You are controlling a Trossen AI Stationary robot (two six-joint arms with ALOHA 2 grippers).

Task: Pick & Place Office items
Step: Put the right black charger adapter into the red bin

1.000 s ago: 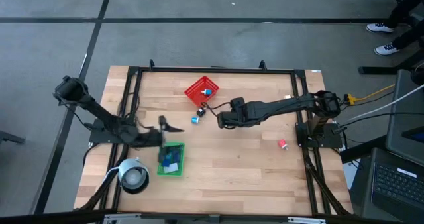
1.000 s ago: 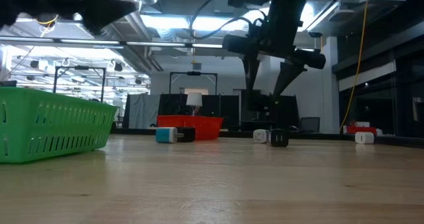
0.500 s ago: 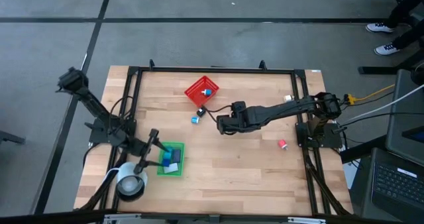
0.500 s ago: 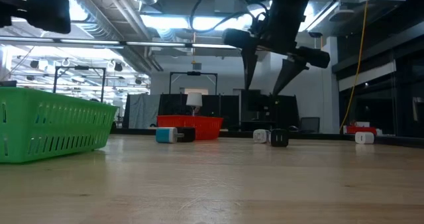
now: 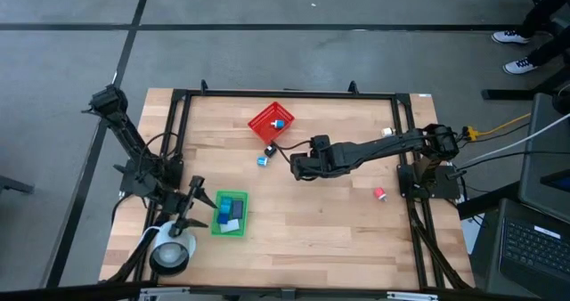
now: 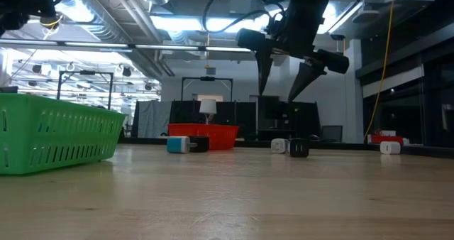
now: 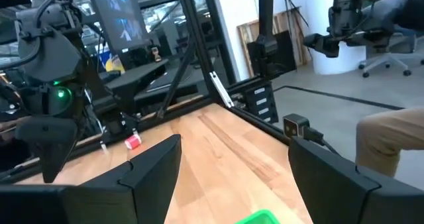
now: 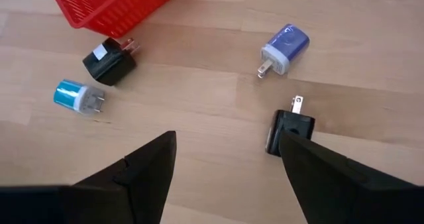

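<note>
My right gripper (image 5: 297,166) (image 8: 226,136) hangs open above the table's middle. A black charger (image 8: 290,131) lies on the wood next to one fingertip, untouched. A purple-white charger (image 8: 285,48), a blue-white one (image 8: 78,97) (image 5: 262,160) and a second black one (image 8: 109,59) (image 5: 270,149) lie flat close by. A pink-red bit (image 5: 379,194) sits toward the right edge, and a white piece (image 5: 387,132) rests near the right rail. My left gripper (image 5: 191,210) (image 7: 235,144) is open and empty beside the green tray (image 5: 216,223), which holds blue blocks (image 5: 232,212).
The red mesh basket (image 5: 265,121) stands toward the far edge with a blue piece (image 5: 278,123) inside. A round grey-white object (image 5: 172,250) sits at the near left corner. Black frame rails (image 5: 178,132) run along the table's sides. Bare wood lies between the tray and the pink-red bit.
My left arm has drawn back from above the green tray toward the table's near left corner, turning as it went, and has almost left the low view. My right gripper has stayed open over the chargers. The round grey-white object has shifted toward the near left; no other item has moved.
</note>
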